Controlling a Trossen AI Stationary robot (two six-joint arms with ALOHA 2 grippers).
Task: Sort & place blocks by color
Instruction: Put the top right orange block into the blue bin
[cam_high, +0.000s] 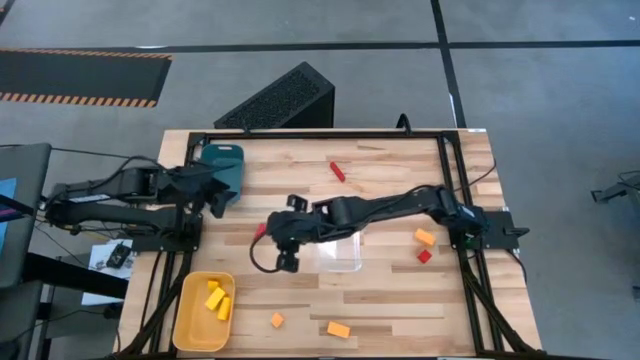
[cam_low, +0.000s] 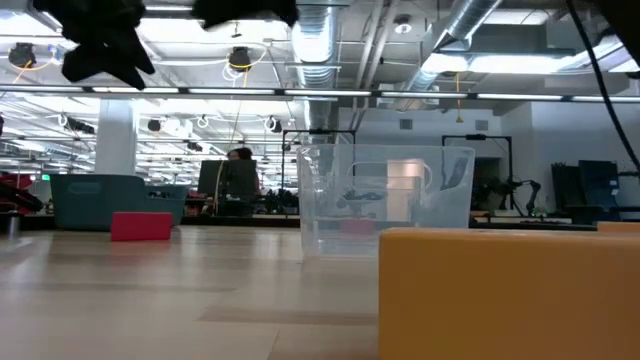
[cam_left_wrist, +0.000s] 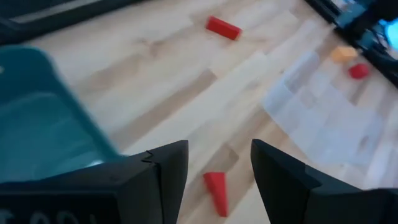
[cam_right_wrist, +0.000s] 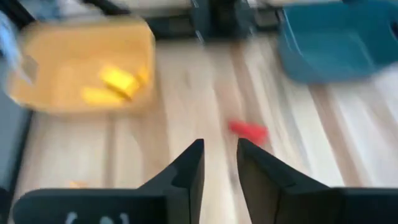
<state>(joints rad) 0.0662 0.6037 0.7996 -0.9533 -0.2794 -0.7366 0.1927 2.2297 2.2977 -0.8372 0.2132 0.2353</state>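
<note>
My left gripper (cam_high: 217, 200) (cam_left_wrist: 219, 149) hangs open beside the teal tray (cam_high: 222, 165), with nothing between its fingers. Its wrist view looks down on a red wedge block (cam_left_wrist: 216, 191) (cam_high: 258, 232) lying on the table. My right gripper (cam_high: 287, 260) (cam_right_wrist: 219, 146) is raised over the table's middle, left of the clear plastic box (cam_high: 340, 252). Its fingers stand a narrow gap apart and hold nothing. The yellow tray (cam_high: 190, 325) at the near left holds yellow blocks (cam_high: 218, 300). A red bar (cam_high: 338, 170), another red block (cam_high: 424, 256) and orange blocks (cam_high: 425, 237) (cam_high: 338, 329) (cam_high: 277, 320) lie loose on the table.
The clear box (cam_low: 385, 200) stands upright on the table, right of the red wedge. An orange block (cam_low: 500, 290) sits close to the near edge. Black frame rails (cam_high: 450, 190) run along the table's sides. A dark speaker-like case (cam_high: 285, 100) lies beyond the far edge.
</note>
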